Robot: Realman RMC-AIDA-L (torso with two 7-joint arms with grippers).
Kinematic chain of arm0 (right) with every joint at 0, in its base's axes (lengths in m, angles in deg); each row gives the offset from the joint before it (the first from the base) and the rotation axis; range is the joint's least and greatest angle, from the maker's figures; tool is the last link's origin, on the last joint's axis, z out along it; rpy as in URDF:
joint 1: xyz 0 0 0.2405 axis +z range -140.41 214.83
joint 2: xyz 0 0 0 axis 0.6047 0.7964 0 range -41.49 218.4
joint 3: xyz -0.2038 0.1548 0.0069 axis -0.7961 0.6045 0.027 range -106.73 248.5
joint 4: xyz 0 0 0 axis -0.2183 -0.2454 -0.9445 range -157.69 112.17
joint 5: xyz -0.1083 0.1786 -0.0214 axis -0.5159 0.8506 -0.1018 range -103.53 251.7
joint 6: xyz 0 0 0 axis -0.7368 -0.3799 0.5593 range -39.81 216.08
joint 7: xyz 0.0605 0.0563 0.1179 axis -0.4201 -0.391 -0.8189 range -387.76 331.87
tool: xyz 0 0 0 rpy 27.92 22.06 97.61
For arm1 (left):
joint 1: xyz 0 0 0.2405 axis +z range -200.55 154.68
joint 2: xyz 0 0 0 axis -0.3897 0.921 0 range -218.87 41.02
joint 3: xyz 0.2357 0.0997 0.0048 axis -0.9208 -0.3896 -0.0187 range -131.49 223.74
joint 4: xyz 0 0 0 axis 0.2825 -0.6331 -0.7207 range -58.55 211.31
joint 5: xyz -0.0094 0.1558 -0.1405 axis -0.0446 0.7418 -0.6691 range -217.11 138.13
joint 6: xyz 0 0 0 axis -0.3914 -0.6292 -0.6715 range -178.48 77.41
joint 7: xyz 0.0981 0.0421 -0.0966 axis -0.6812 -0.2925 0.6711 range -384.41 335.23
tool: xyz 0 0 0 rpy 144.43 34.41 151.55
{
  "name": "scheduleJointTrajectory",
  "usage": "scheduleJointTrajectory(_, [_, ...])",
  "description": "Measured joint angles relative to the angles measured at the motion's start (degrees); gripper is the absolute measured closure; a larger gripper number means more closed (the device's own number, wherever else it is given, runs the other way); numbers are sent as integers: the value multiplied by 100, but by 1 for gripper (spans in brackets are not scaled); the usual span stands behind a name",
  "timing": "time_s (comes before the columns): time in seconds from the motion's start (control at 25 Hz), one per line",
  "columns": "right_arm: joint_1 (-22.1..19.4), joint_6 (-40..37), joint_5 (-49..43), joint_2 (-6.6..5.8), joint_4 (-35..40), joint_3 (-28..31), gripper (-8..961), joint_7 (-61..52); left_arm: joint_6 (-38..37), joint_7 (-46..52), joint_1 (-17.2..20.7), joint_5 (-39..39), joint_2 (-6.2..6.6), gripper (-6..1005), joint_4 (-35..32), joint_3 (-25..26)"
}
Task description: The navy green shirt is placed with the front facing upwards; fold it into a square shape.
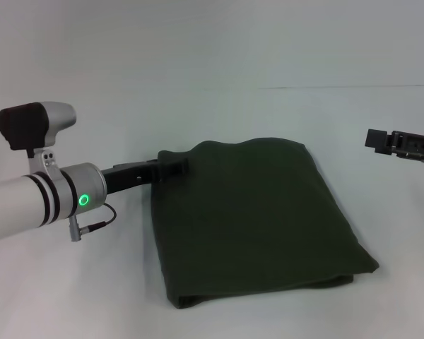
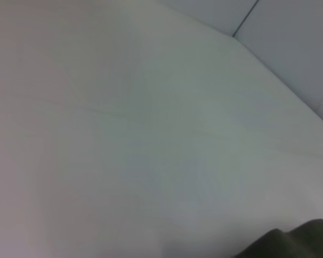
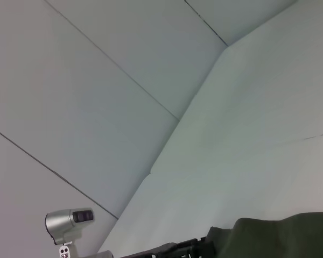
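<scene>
Head view: the dark olive-green cotton shirt lies folded into a rough rectangle on the white worktop, plain side up, long axis running near to far. The left gripper touches its far-left corner, finger state unclear. The right gripper hovers well apart at the right, finger state unclear. Left wrist view: only a shirt edge shows. Right wrist view: the shirt edge shows beside the left gripper.

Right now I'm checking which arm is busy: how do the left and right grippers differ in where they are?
The left gripper sits at the navy green shirt's far left corner; the right gripper hangs off to the shirt's right, apart from it. Both are dark.
</scene>
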Motion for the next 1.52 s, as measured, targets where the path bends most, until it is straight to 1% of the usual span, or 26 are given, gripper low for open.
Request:
scheduleJointTrajectory(0.08, [-2, -1, 0, 3, 0, 1, 39, 0, 0, 0, -10, 0, 0, 163, -6, -72])
scheduleJointTrajectory(0.36, [-10, 22, 0, 3, 0, -35, 38, 0, 16, 0, -35, -1, 0, 294, -11, -82])
scheduleJointTrajectory(0.44, [-19, 24, -3, 2, 0, -44, 39, 0, 23, 0, -40, -9, 0, 504, -11, -82])
scheduleJointTrajectory(0.68, [-36, 34, -9, 4, -33, -38, 39, 70, 27, 1, -88, -43, 0, 742, -12, -81])
scheduleJointTrajectory(0.92, [-47, 38, -6, 49, -38, -45, 38, 203, -11, 57, -217, -45, 0, 960, 3, -79])
scheduleJointTrajectory(1.28, [-33, 100, -4, 88, -42, -51, 39, 382, 0, 311, -552, -45, 0, 967, 42, -81])
scheduleJointTrajectory(1.44, [-24, 104, -6, 100, -16, -51, 39, 402, 1, 362, -610, -45, 0, 968, 42, -81])
scheduleJointTrajectory(1.48, [-24, 105, -7, 100, -16, -51, 39, 409, 4, 452, -709, -45, 0, 968, 47, -81])
scheduleJointTrajectory(1.52, [-25, 105, -7, 98, -15, -51, 39, 416, 8, 470, -732, -45, 0, 968, 48, -81])
